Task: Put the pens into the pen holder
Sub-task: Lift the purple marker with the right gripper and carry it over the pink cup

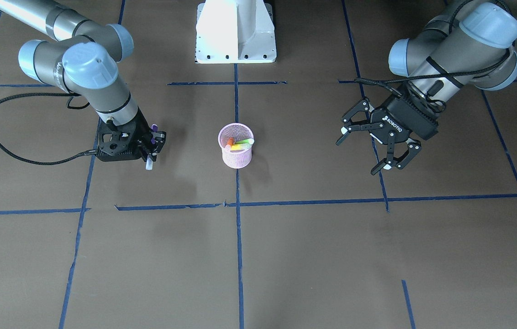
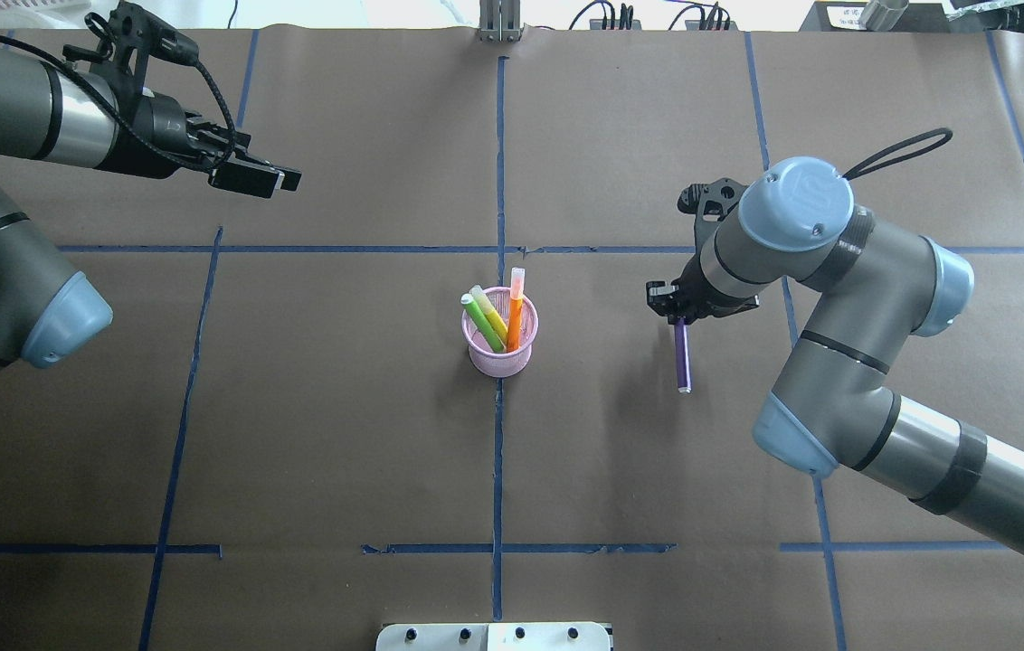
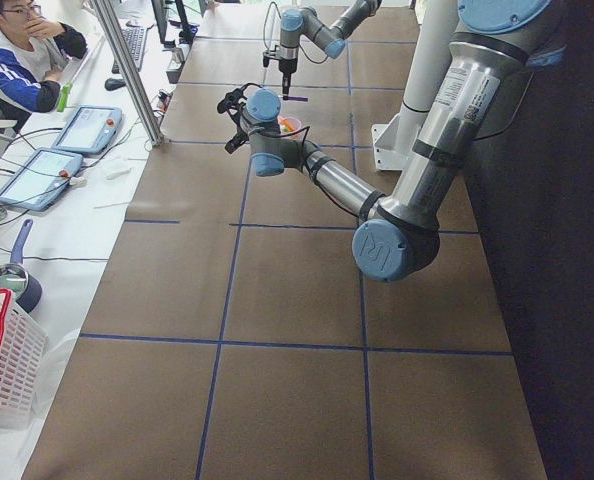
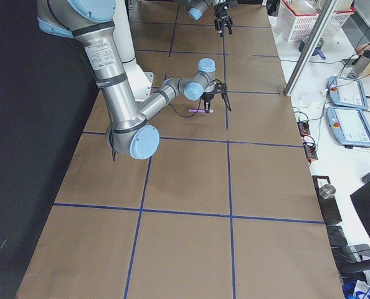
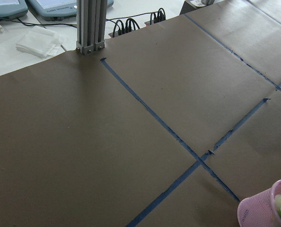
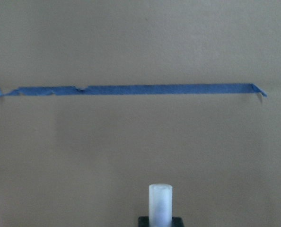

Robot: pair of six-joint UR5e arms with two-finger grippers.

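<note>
The pink mesh pen holder (image 2: 500, 351) stands at the table's middle, also in the front view (image 1: 235, 155) and at the left wrist view's lower right corner (image 5: 262, 213). The orange pen (image 2: 516, 312) and the green pen (image 2: 483, 321) stand in it, leaning on the rim. My right gripper (image 2: 678, 315) is shut on the purple pen (image 2: 682, 357), low over the table to the cup's right. The pen's pale cap (image 6: 160, 203) shows in the right wrist view. My left gripper (image 1: 361, 153) is open and empty, raised well to the cup's left.
Blue tape lines (image 2: 498, 470) cross the brown paper. The white robot base (image 1: 235, 32) stands at the near middle edge. An aluminium post (image 5: 90, 23) and cables stand at the far edge. An operator (image 3: 17, 60), tablets and a white basket (image 3: 7, 360) are beside the table.
</note>
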